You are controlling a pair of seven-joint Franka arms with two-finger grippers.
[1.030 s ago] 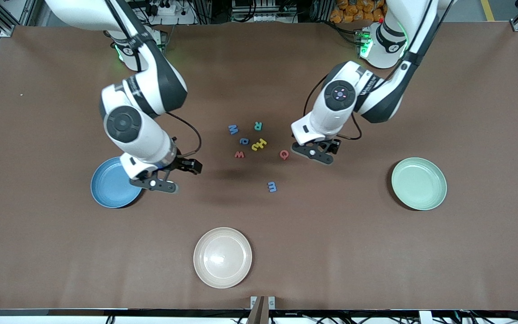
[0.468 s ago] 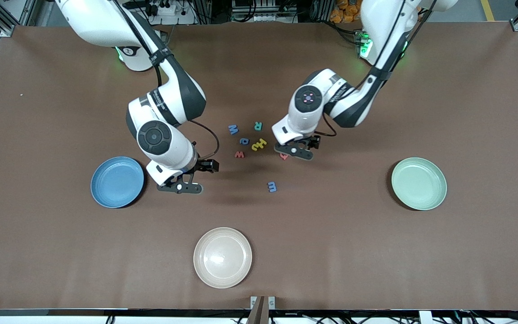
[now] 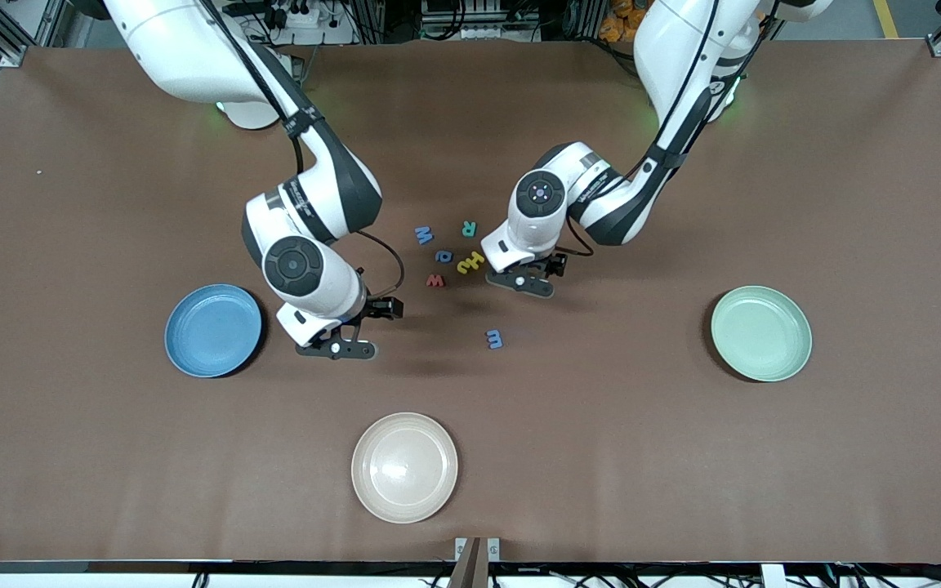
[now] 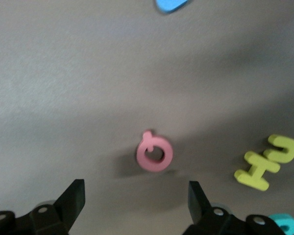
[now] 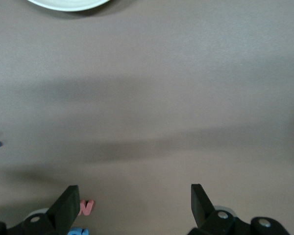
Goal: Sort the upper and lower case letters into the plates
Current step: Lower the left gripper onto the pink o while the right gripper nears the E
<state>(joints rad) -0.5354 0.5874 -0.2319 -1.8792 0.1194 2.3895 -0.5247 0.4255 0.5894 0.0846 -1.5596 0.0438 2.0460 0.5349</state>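
Note:
Several small toy letters lie mid-table: blue M, green R, a small blue letter, yellow H, red w and blue m. My left gripper hangs open over the red Q, which the front view hides; the yellow H lies beside it. My right gripper is open and empty over bare table between the light blue plate and the letters; the red w shows by one finger. The mint green plate sits toward the left arm's end.
A beige plate sits nearer the front camera than the letters; its rim also shows in the right wrist view. Brown table surface spreads around the plates and letters.
My right gripper moved from the blue plate's edge toward the table's middle. My left gripper moved toward the letters and now covers the red Q in the front view.

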